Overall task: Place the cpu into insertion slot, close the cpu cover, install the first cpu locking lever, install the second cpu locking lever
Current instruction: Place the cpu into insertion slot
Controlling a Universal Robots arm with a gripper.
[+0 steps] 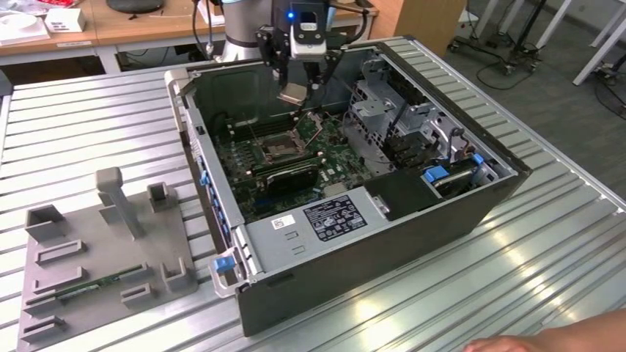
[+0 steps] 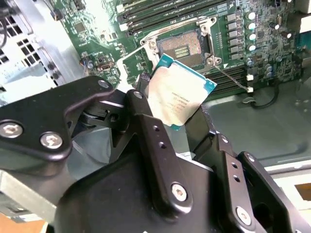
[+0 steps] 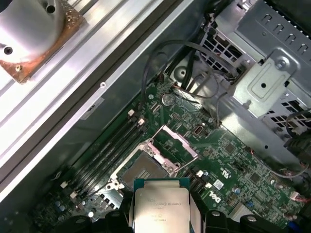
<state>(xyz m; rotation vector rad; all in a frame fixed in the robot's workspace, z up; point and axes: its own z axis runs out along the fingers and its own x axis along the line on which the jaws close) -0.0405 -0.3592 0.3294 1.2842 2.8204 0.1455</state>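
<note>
One end effector (image 2: 171, 112) pinching cpu (image 2: 181, 94), above insertion slot (image 3: 143, 168), cpu cover (image 3: 178, 141) raised

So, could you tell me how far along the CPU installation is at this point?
Only the pick-up looks done. The gripper holds the cpu in the air above the insertion slot, which lies empty, and the cpu cover stands raised. Seating, closing and locking are all left.
</note>
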